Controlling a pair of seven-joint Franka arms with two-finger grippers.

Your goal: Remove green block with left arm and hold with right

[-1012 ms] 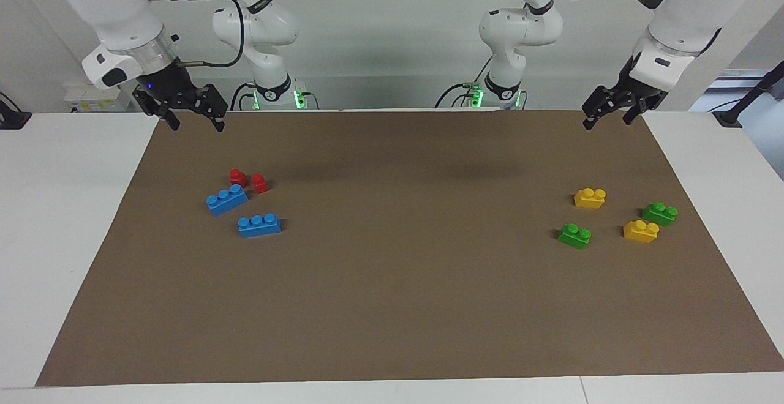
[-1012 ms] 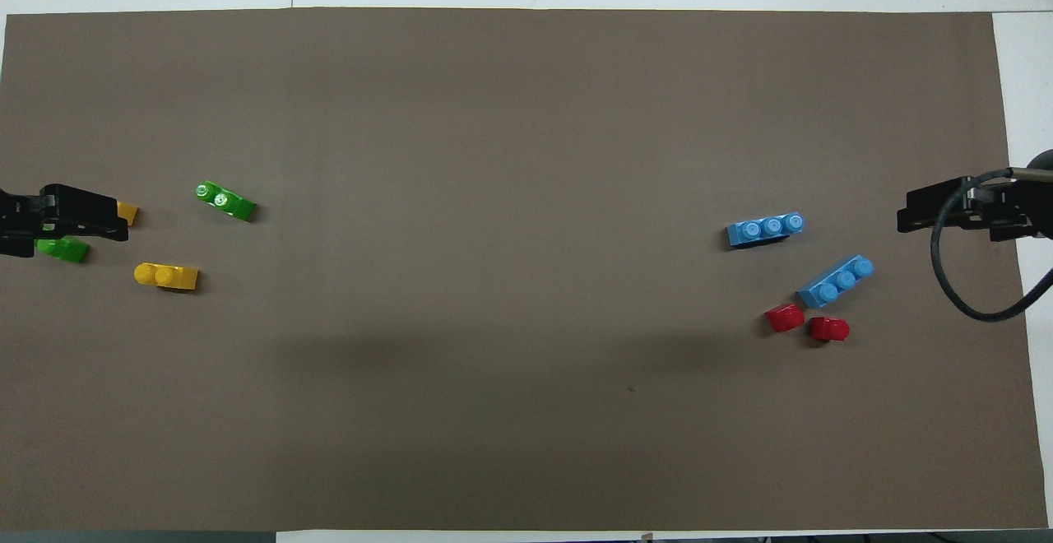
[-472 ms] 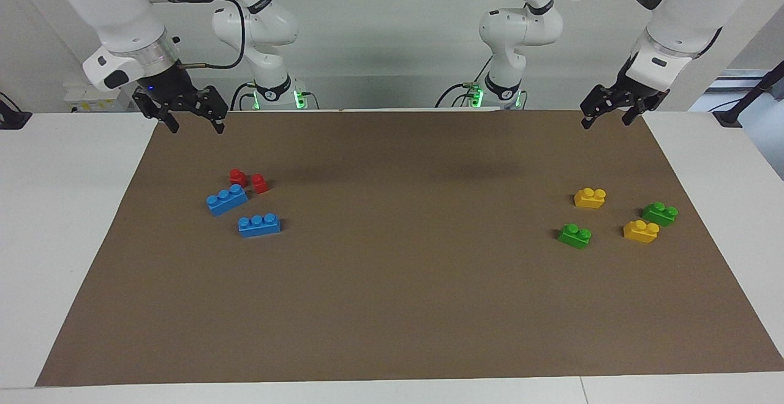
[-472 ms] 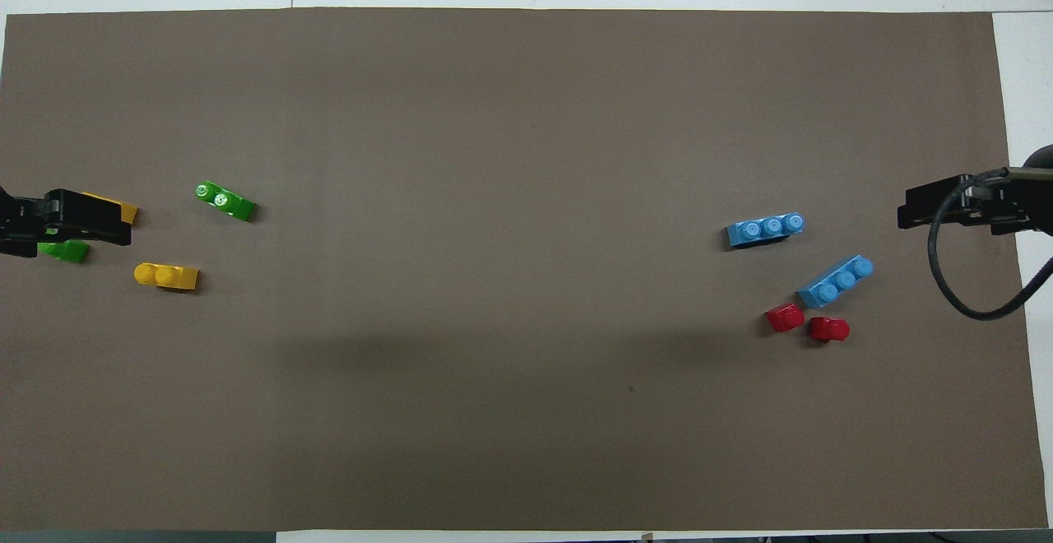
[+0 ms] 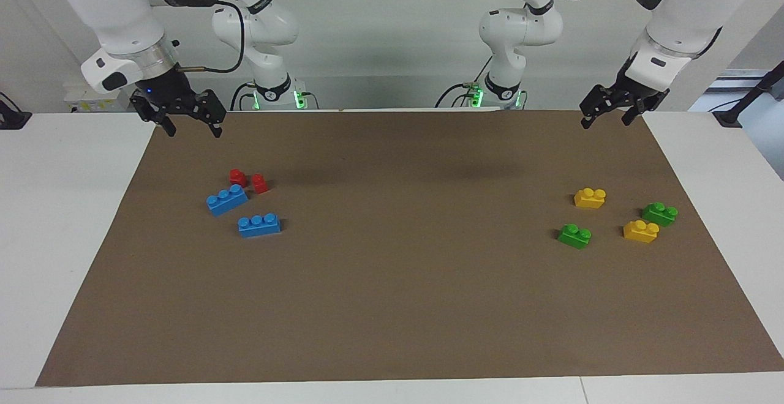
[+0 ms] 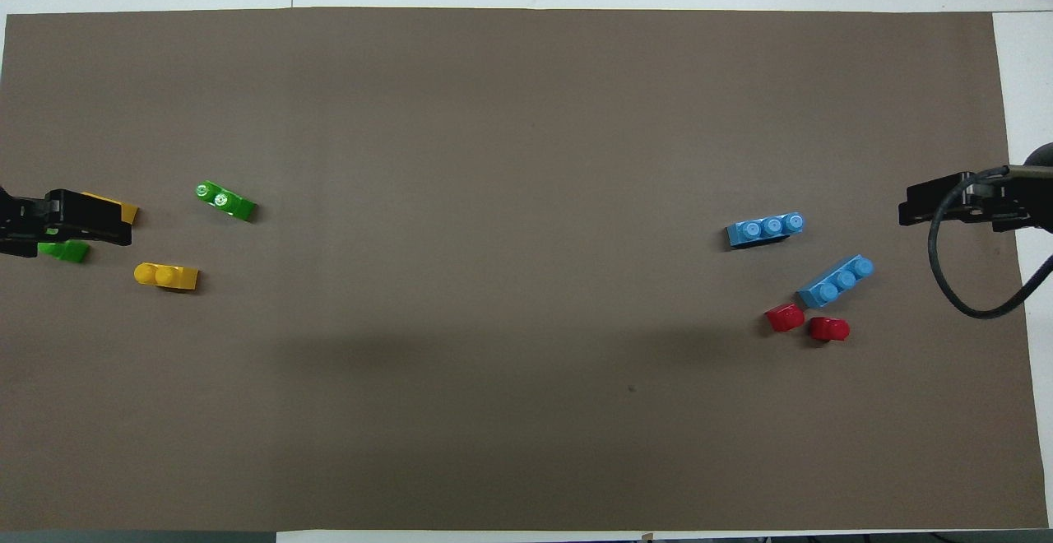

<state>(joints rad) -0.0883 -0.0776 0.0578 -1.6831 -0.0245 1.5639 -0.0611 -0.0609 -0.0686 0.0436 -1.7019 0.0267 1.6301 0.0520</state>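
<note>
At the right arm's end of the table (image 5: 61, 208), the right pincer (image 5: 192, 127) hangs in the air over that end of the brown mat (image 5: 392, 306). Its fingers are spread wide and hold nothing.

Lying on the mat at that end are two red bricks (image 5: 248, 180), side by side. Just farther from the robots is a blue brick (image 5: 227, 199), and a second blue brick (image 5: 259, 225) lies farther out again.

The four remaining bricks lie toward the left arm's end. The green block (image 5: 574, 235) sits flat on the mat, studs up, touching nothing. It is farther from the robots than the first yellow brick (image 5: 590, 198) and closer to the table's middle than the second yellow brick (image 5: 640, 231). A darker green brick (image 5: 659, 213) lies closest to the table's end.

The left pincer (image 5: 606, 121) hangs over the mat's left-arm end, fingers wide apart and empty, well apart from the green block.
</note>
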